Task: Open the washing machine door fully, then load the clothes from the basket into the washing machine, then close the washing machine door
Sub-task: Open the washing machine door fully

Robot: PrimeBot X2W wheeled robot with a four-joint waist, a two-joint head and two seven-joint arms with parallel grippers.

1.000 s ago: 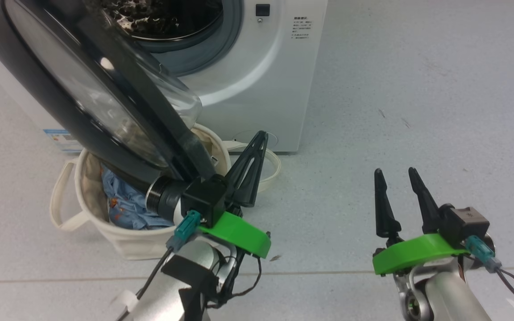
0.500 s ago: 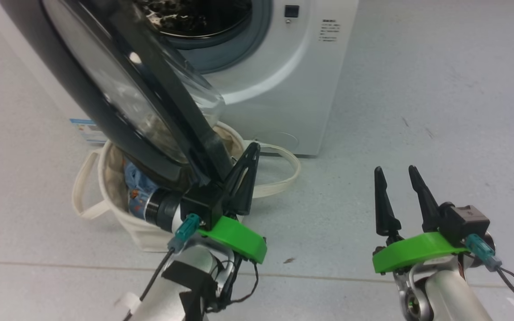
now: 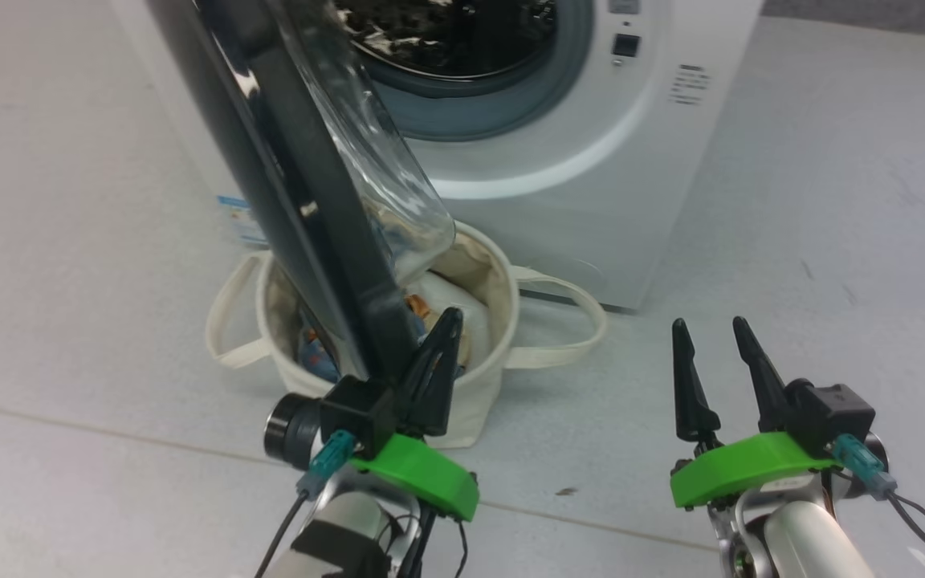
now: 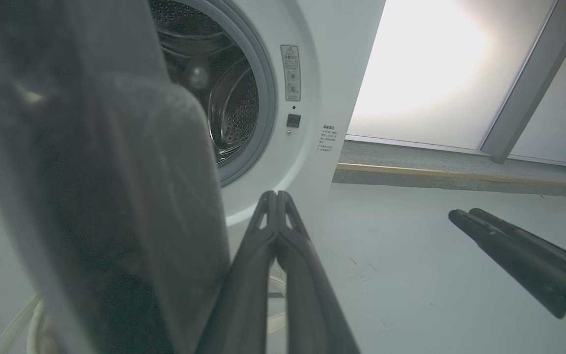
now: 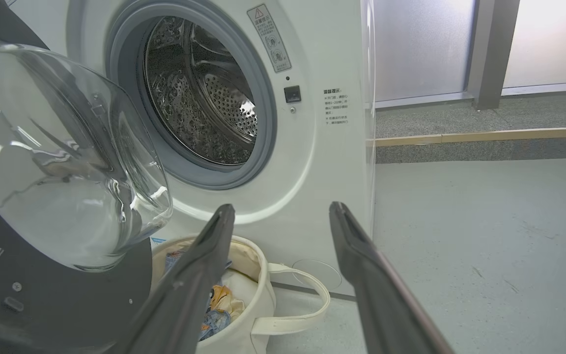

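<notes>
- My left gripper (image 3: 446,323) is clenched: its two long, dark, tapered fingers (image 4: 263,255) are pressed flat together with nothing between them. In the head view it stands near 6 o'clock, just beside the lower edge of the door on that edge's 3 o'clock side. I cannot tell whether they touch.
- The large, round, glossy black washing machine door (image 3: 270,168) stands swung out and is seen almost edge-on, running from 11 o'clock down to the middle.
- Its clear domed glass bowl (image 3: 370,160) is smooth and reflective. It bulges toward the machine and hangs over the basket.
- The white, box-shaped, front-loading washing machine (image 3: 591,177) sits at 12 o'clock. A grey rubber ring (image 3: 503,112) frames its perforated steel drum (image 5: 199,98), which is open to view.
- The round cream canvas basket (image 3: 474,401) stands on the floor right in front of the machine, under the door's lower edge. Its two long loop handles (image 3: 583,329) droop out at 9 and 3 o'clock.
- The soft, crumpled clothes (image 3: 316,363) lie inside the basket: denim-blue fabric on the 9 o'clock side, cream and orange toward the middle.
- My right gripper (image 3: 709,325) is released, with its fingers spread and empty. It is at 4 o'clock over the pale grey matt floor (image 3: 792,241), well apart from the basket.
</notes>
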